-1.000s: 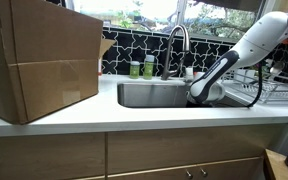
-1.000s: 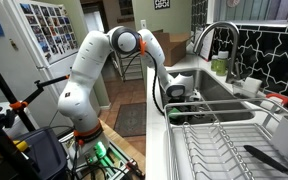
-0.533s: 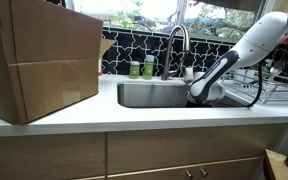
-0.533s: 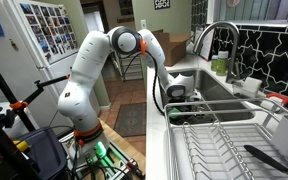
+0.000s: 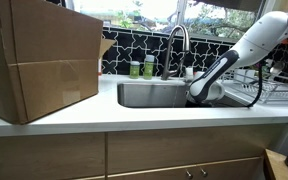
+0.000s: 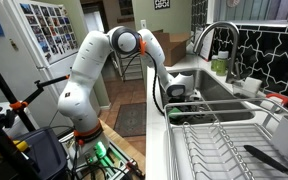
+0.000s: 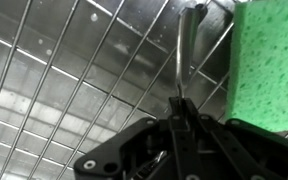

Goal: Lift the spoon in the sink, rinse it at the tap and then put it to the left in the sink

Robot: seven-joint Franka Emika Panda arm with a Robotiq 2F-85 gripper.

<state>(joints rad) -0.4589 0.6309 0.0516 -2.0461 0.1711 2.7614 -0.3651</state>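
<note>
The chief risk is judged to be a slipping spoon (image 7: 178, 60): only the thin end of its handle is caught, so the long stem could pivot between the fingertips once it is raised and be dropped back onto the wire grid (image 7: 64, 95) lining the bottom of the sink (image 5: 149, 96). A snag is also conceivable, since the far end of the spoon lies over the grid wires just beside the green sponge (image 7: 269, 60), and a lift made at an angle could hook a wire or drag the sponge along. Under the tap (image 5: 176, 42) the metal would be made slicker by water. The arm's wrist, set low by the sink's wall in both exterior views, could be knocked against the rim or the spout if swung across carelessly. The dish rack (image 6: 224, 140) on the bench (image 5: 84, 118) stands close beside the arm and would need to be cleared. The claw (image 7: 179, 118) is seen in the wrist view almost fully closed, its two fingers drawn together on the near end of the spoon's handle with no gap visible beside the metal; the spoon is thus taken to be gripped. Whether the spoon rests on the grid or hangs just clear of it cannot be told. In the exterior views the claw is hidden below the sink's rim.
</note>
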